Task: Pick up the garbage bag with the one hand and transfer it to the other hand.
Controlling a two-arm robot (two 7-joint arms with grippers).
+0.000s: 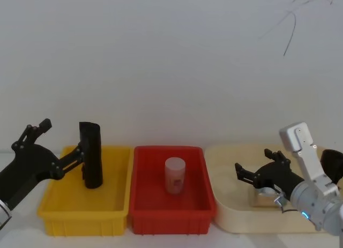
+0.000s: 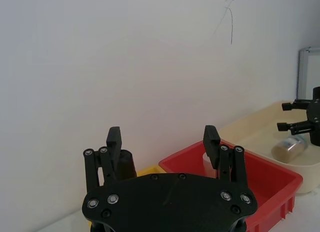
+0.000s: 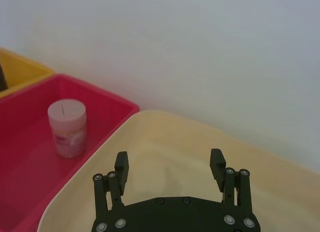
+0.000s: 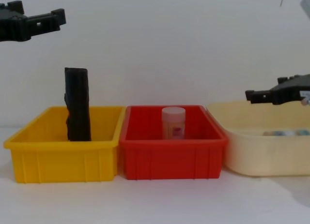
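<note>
The garbage bag is a tall black roll standing upright at the back of the yellow bin; the chest view shows it too. My left gripper is open, up and to the left of the bag and not touching it. From the chest it hangs well above the bag's top. The left wrist view shows its fingers spread, with the bag's top just beyond one finger. My right gripper is open and holds nothing over the cream tray.
A red bin sits between the yellow bin and the cream tray, with a pale pink jar upright in it. A jar lies on its side in the cream tray. A white wall stands close behind the bins.
</note>
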